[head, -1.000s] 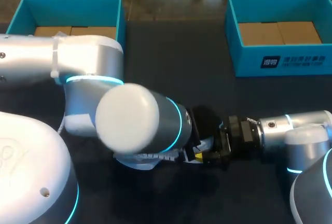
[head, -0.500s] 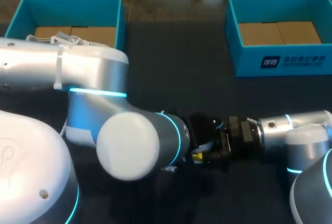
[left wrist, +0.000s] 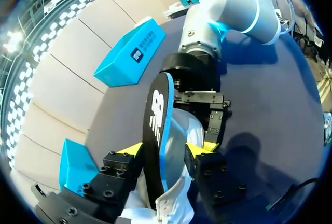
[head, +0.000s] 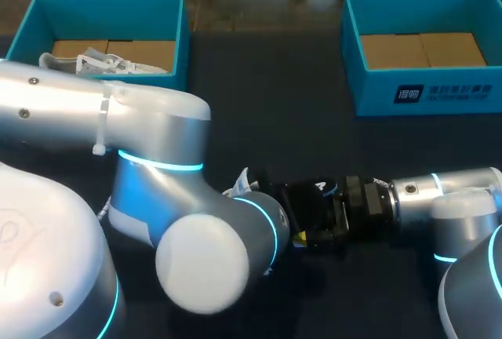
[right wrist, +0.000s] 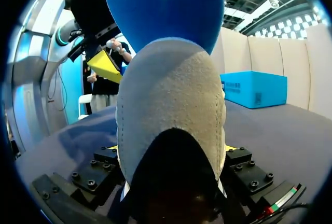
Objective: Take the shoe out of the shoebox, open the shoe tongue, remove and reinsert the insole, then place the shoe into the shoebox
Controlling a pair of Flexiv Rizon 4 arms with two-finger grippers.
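Right gripper (right wrist: 170,150) jaws clamp the shoe (right wrist: 171,94) endwise, long axis toward the left gripper (left wrist: 166,149). The insole (left wrist: 154,120) rises from the shoe between those jaws; grip indeterminate.

Dark matte table (head: 267,103)

White print on shoebox (head: 447,93), counter (head: 274,103) far right corner, was too small to read; insole (left wrist: 153,146) bore a white logo.

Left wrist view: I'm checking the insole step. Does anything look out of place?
Yes: the insole stands on edge, sticking well out of the shoe rather than lying flat inside it. The right gripper holds the shoe.
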